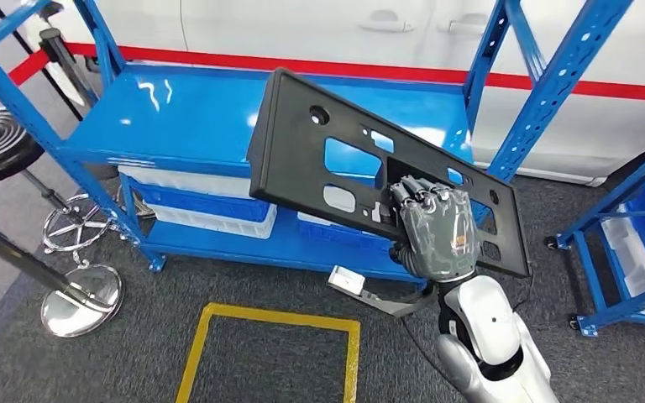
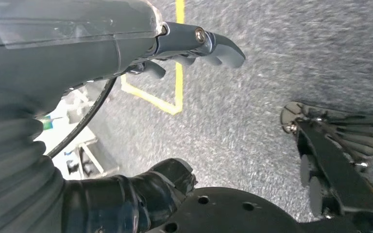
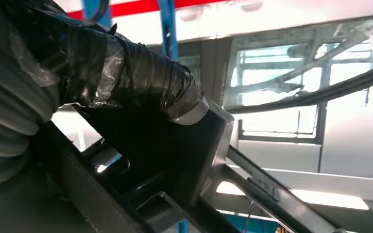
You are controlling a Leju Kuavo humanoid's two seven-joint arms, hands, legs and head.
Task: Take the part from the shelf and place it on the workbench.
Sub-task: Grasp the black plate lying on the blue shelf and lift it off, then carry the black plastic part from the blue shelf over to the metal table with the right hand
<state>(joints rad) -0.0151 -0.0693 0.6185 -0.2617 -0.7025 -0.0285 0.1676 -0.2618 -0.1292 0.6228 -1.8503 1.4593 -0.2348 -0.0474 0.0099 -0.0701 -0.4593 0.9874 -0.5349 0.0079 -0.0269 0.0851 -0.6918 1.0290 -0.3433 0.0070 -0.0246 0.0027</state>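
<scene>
The part (image 1: 302,151) is a large flat black plastic panel with several cut-outs. It hangs tilted in the air in front of the blue shelf (image 1: 176,117), its left end highest. My right hand (image 1: 435,228) grips it at the middle, by the central recess, fingers curled over the front face. In the right wrist view the taped thumb (image 3: 136,77) presses on the panel's ribbed back (image 3: 175,145). My left hand (image 2: 194,46) hangs over the grey carpet with its fingers loosely apart and nothing in it.
White bins (image 1: 210,220) sit on the shelf's lower level. A second blue rack (image 1: 630,243) stands at the right. Chrome stanchion bases (image 1: 80,302) are at the left. A yellow taped square (image 1: 269,344) marks the carpet in front. A white car body (image 1: 344,25) is behind.
</scene>
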